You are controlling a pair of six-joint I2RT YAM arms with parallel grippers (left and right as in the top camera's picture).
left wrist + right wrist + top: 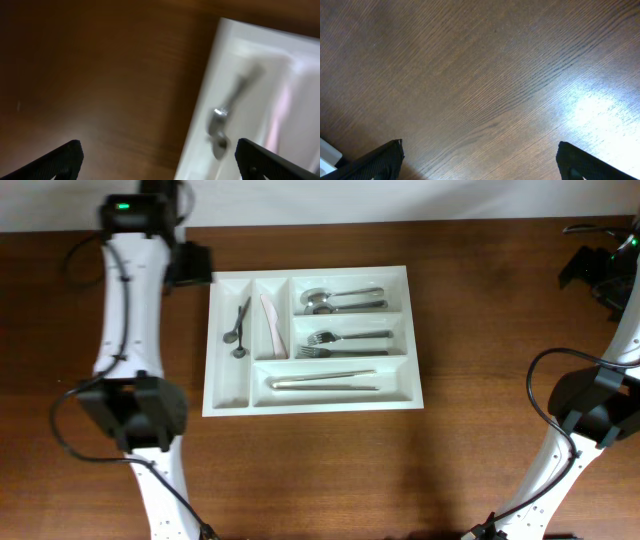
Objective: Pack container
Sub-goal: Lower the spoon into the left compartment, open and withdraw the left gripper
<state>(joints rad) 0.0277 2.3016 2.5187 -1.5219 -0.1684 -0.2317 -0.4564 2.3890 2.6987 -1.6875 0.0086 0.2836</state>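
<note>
The white container (415, 330) sits mid-table, its compartments holding small spoons (238, 328), a pale knife (269, 323), larger spoons (340, 299), forks (345, 343) and long utensils (325, 380). My left gripper (189, 264) is open and empty beside the tray's far-left corner; its wrist view (159, 160) shows the tray edge (202, 115) and the small spoons (220, 131), blurred. My right gripper (590, 268) is open and empty at the far right; its wrist view (479, 160) shows bare wood.
The brown wooden table (330, 470) extends around the tray. Both arm bases stand at the near left (135, 415) and near right (600, 410), with cables. A white object corner (327, 152) shows at the right wrist view's left edge.
</note>
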